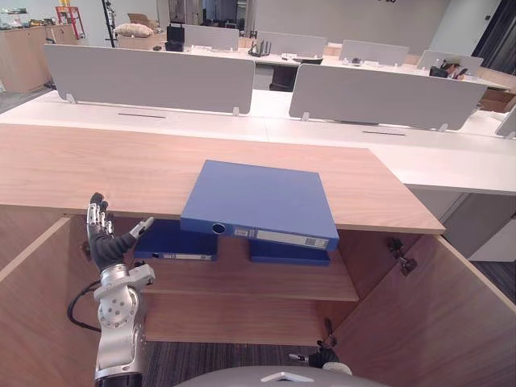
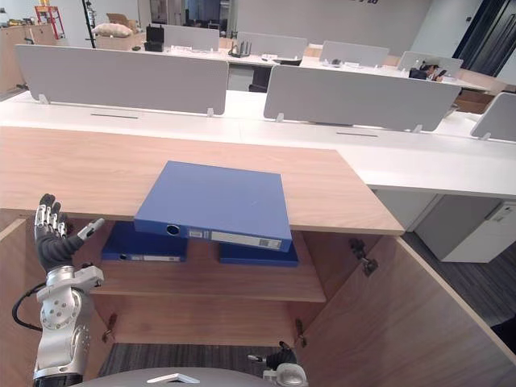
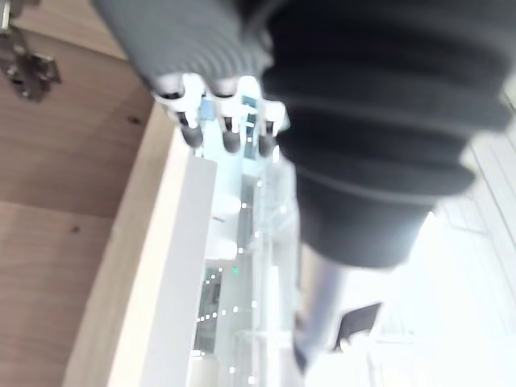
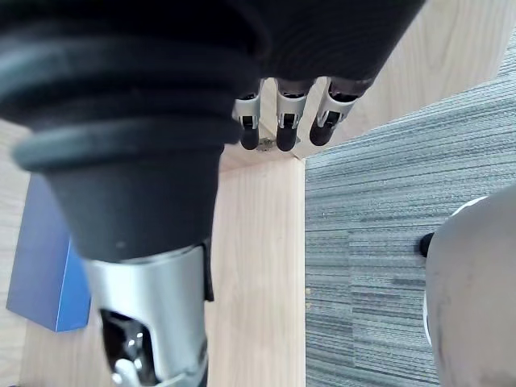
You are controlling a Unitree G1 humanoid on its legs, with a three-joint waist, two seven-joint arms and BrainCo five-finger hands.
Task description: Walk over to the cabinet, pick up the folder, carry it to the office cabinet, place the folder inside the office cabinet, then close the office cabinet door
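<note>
The flat blue lever-arch folder (image 1: 260,200) lies at centre frame on the light wooden cabinet top (image 1: 97,169), overhanging its front edge. The left hand (image 1: 103,242), lower left, is spread and empty. The right hand (image 4: 284,121) hangs relaxed and empty. Pickup, carrying, placing and door-closing all remain.

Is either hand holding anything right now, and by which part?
Nothing is held. The left hand is raised open, the right hand hangs empty, and the blue folder lies untouched.
</note>
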